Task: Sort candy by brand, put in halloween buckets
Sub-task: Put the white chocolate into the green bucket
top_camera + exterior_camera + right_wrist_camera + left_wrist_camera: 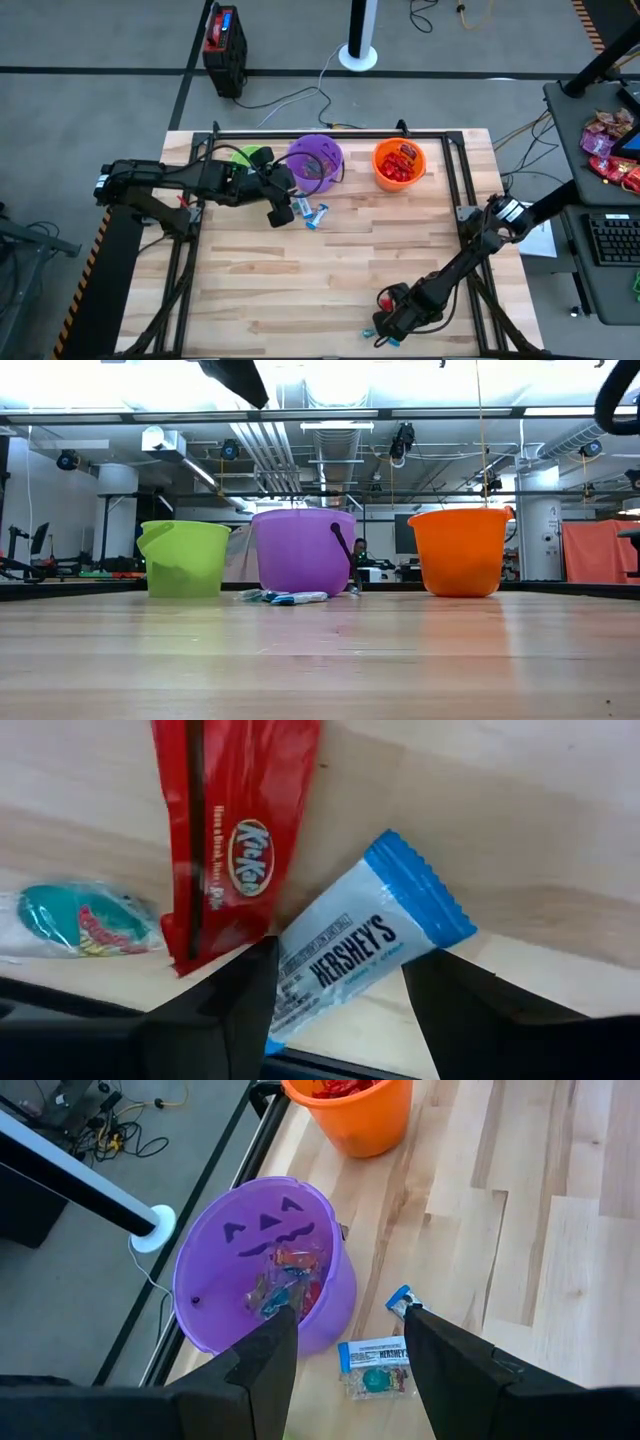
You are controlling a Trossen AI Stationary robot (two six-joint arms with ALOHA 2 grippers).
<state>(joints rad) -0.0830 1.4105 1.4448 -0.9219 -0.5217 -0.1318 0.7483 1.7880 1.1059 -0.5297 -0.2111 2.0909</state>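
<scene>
Most of the wooden table (pixel 330 265) is sitting bare between the two arms, so there's lots of open room in the middle; everything else is hugging an edge.

Left gripper (pixel 277 210) is hovering near the far edge, just in front of the buckets, fingers (pixel 262 1360) part open and holding nothing. Right behind it the green bucket (pixel 243 157) is mostly hidden under the arm, so I can't tell what's in it. Just to the gripper's right and a bit farther back, the purple bucket (pixel 262 1260) is standing upright with a jack-o'-lantern face on its inside wall and a few colourful wrapped pieces at the bottom. Directly below the open fingers a blue-and-white Hershey's candy (pixel 375 1352) is lying flat with a small teal candy (pixel 375 1380) touching it, close beside the purple bucket. Farther right, the orange bucket (pixel 399 164) is holding red wrappers.

Right gripper (pixel 388 325) is reaching down at the near edge, fingers also part open. A second Hershey's bar (pixel 360 945) is lying between them, not pinched, overlapping a red KitKat (pixel 235 830), with a teal wrapped candy (pixel 75 923) just beside that.
</scene>
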